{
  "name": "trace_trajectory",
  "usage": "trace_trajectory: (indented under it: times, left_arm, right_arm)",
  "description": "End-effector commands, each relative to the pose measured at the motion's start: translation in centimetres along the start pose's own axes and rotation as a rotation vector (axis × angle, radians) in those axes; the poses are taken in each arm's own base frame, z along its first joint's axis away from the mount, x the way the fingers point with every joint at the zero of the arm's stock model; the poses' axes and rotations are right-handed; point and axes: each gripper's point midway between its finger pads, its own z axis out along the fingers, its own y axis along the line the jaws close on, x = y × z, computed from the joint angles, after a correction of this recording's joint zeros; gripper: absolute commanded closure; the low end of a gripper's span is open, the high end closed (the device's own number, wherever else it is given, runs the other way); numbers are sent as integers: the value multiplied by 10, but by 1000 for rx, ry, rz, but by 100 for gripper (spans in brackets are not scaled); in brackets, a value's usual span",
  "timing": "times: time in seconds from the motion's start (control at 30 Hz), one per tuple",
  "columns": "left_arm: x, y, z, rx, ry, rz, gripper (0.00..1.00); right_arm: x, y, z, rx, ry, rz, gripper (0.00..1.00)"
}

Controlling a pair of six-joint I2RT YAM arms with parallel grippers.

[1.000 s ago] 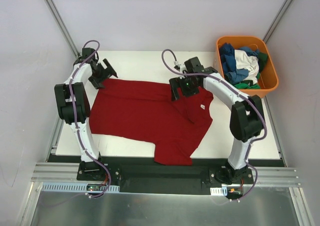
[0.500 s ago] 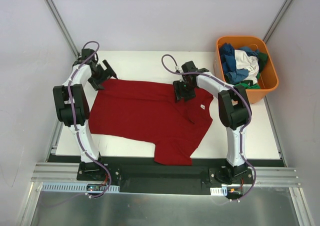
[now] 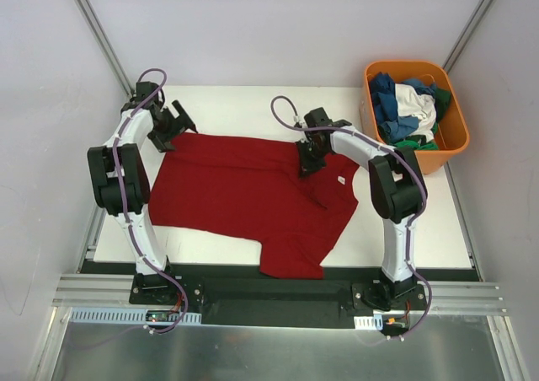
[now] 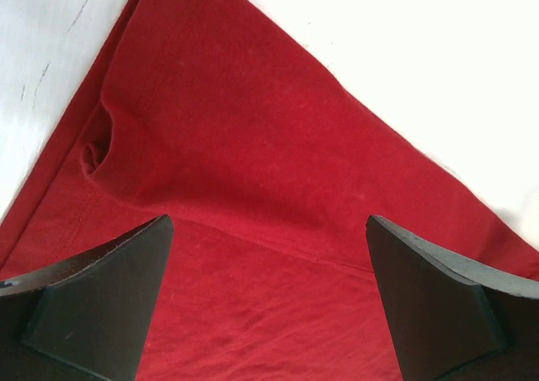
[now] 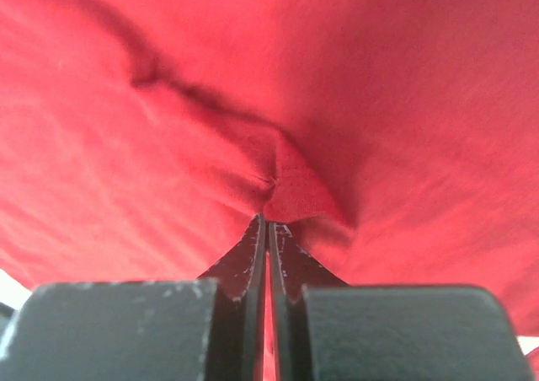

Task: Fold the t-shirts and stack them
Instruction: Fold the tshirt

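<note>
Red t-shirt [image 3: 244, 195] cloth sits pinched tight in the right gripper [image 5: 267, 221] at one o'clock; the left gripper [image 4: 265, 225] gapes wide at eleven o'clock.

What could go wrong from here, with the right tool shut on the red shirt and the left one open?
1. The right tool pinches only a small pucker of the dark red shirt; the cloth may slip out on lifting.
2. The left tool is open over the shirt's corner, gripping nothing; a pull from one side alone could drag and bunch the cloth.
</note>
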Motion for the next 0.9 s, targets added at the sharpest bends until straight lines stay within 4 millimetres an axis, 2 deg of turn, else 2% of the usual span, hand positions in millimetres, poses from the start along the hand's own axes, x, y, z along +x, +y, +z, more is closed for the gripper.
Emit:
trace_trajectory:
  times: [0.0,0.07,0.3,0.43,0.47,0.53,0.57,0.63,0.67,0.7,0.73,0.8,0.87]
  left_arm:
    - [-9,-4,-27,3,-63,21,1]
    - [-6,-2,-27,-2,-57,17,1]
    - [-2,1,-28,-9,-54,19,1]
    - [-1,2,-30,-9,-56,18,1]
    - [-1,1,-31,-8,-57,20,1]
    - [-1,1,-32,-7,-60,18,1]
    - [-1,1,-33,-8,-61,17,1]
    - [-1,0,-33,-6,-63,19,1]
    - [-2,-2,-34,-1,-63,22,1]
    - [-2,-2,-35,3,-63,21,1]
    - [-2,-4,-36,6,-66,22,1]
    - [-1,-7,-37,13,-63,29,1]
    - [1,-10,-36,18,-61,35,1]
  right_arm:
    - [1,47,-31,-77,-59,-29,99]
    - [6,60,-29,-72,-61,-5,99]
    - [30,83,-14,38,-60,51,94]
    - [46,113,-20,-12,-37,-4,89]
    - [55,122,-22,-32,-10,-25,78]
    - [64,134,-32,-59,-5,-77,65]
    - [72,135,-35,-64,15,-104,45]
    - [81,143,-48,-115,33,-182,17]
    - [87,146,-53,-137,47,-201,10]
    - [96,143,-55,-148,67,-213,5]
    - [95,145,-67,-162,44,-235,2]
    - [101,144,-78,-181,32,-273,3]
    - [99,149,-97,-217,-14,-305,3]
